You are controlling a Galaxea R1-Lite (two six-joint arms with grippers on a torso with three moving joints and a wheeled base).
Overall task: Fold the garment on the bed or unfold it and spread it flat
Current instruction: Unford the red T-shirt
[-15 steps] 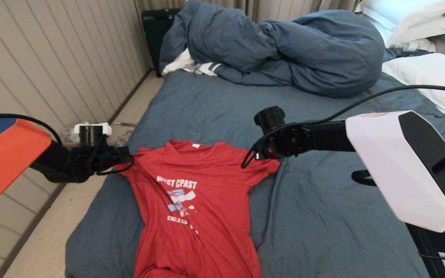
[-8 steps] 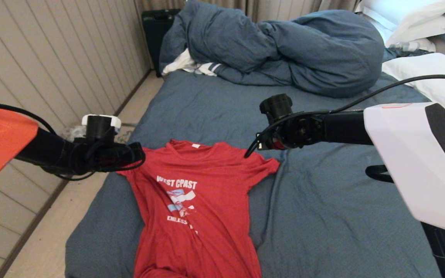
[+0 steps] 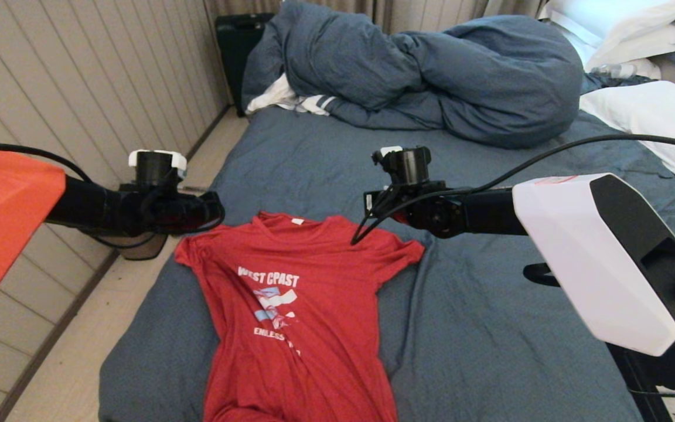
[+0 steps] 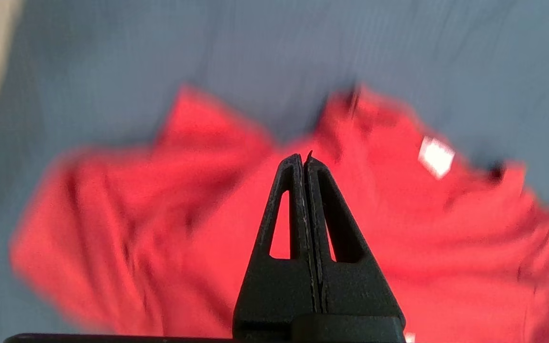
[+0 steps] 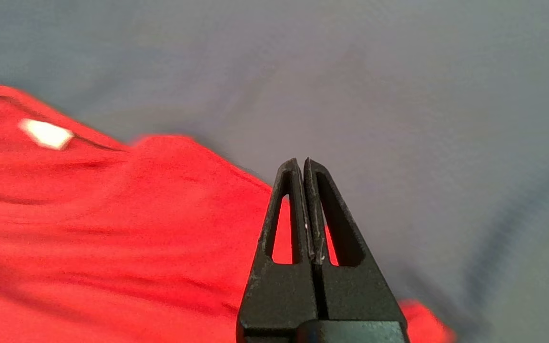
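Observation:
The garment [image 3: 296, 316], a red T-shirt with white print, lies face up and spread on the bed [image 3: 490, 328], collar toward the far end and both sleeves out. My left gripper [image 3: 217, 211] hovers above the shirt's left shoulder, shut with nothing in it. In the left wrist view its closed tips [image 4: 303, 159] hang over the red cloth [image 4: 184, 200] near the white neck tag [image 4: 435, 156]. Over the right shoulder, my right gripper [image 3: 372, 202] is shut and holds nothing. In the right wrist view its tips [image 5: 301, 163] sit above the garment's edge [image 5: 112, 228].
A bunched blue-grey duvet [image 3: 431, 76] fills the far end of the bed, with a white striped cloth [image 3: 290, 99] tucked under it. White pillows [image 3: 654, 111] lie at the far right. A panelled wall [image 3: 79, 88] and a floor strip [image 3: 79, 351] run along the left.
Both arms have lifted up and away from the shirt's shoulders. The left gripper has come off the left sleeve, which now shows whole. The shirt has not moved.

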